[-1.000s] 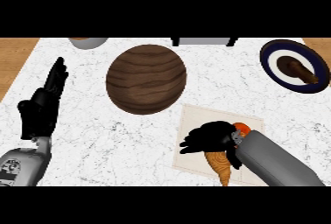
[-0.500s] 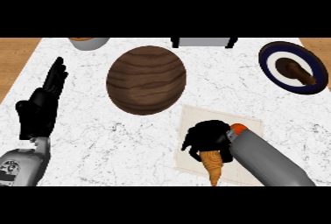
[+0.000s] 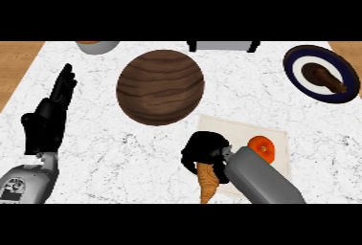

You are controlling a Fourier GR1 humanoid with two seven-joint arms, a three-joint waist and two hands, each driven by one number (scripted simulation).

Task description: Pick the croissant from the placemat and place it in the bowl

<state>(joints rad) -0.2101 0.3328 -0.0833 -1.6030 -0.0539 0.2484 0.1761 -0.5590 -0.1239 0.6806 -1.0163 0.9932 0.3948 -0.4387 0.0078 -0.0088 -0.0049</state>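
The croissant [image 3: 207, 181], a golden-brown tapered piece, sticks out toward the view's lower edge at the left rim of the beige placemat [image 3: 237, 129]. My right hand [image 3: 205, 152] is curled over its upper end and hides that part. The dark wooden bowl [image 3: 161, 86] stands on the white marble counter, up and to the left of this hand, with a gap between them. My left hand [image 3: 48, 117] rests open at the left edge, fingers pointing up, away from both.
An orange round item [image 3: 262, 146] lies on the placemat beside my right forearm. A dark blue plate [image 3: 295, 57] with a brown item stands at the back right. A grey cup [image 3: 97, 46] and a grey object [image 3: 222, 46] sit at the far edge.
My right hand has shifted left across the placemat with the croissant under it. The orange item is now fully uncovered. The left hand has stayed put.
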